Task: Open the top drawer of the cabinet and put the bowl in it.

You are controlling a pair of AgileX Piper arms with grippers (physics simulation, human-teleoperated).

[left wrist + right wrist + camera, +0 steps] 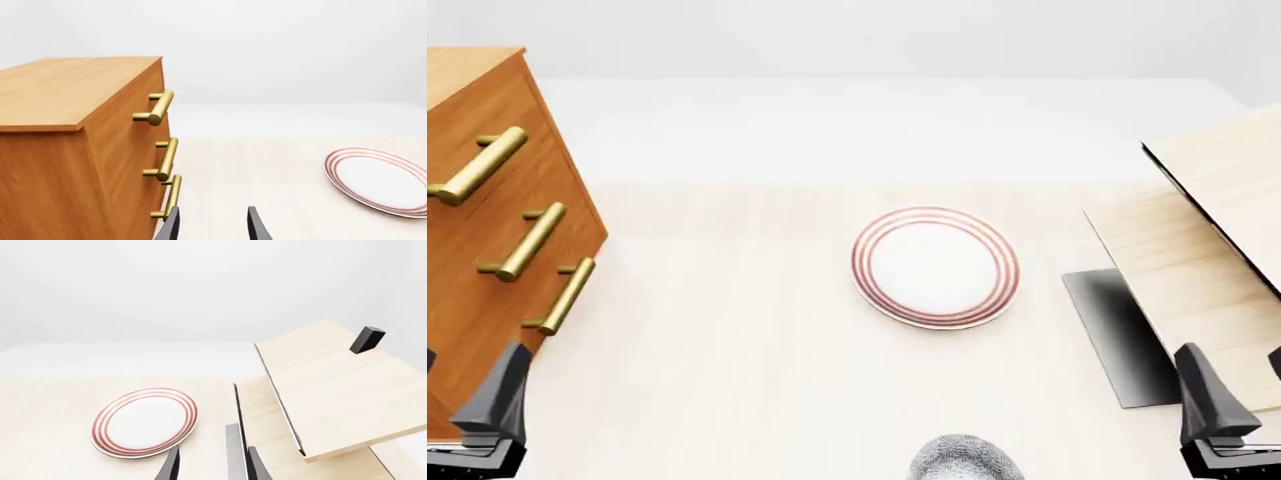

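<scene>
One orange-brown wooden cabinet (487, 215) stands at the left edge of the front view, and it carries three drawers, each with one brass bar handle, so three handles in all. The top drawer (481, 140), uppermost of the three, sits flush with the two below it, its brass bar handle (478, 166) angled across its face. One small round bowl with a blue-grey speckled pattern (965, 461) peeks in at the bottom centre of the front view, cut off by the frame edge. One flat white plate with red rings (936, 266) lies in the middle of the pale wooden worktop (734, 350), well apart from the cabinet. One pale light-wood structure (1214, 230) fills the right side. Two grippers: the left gripper (212, 225) has its dark fingers spread, holding nothing, near the lowest handle in the wrist view. The right gripper (212, 465) is likewise spread apart and empty, touching nothing
</scene>
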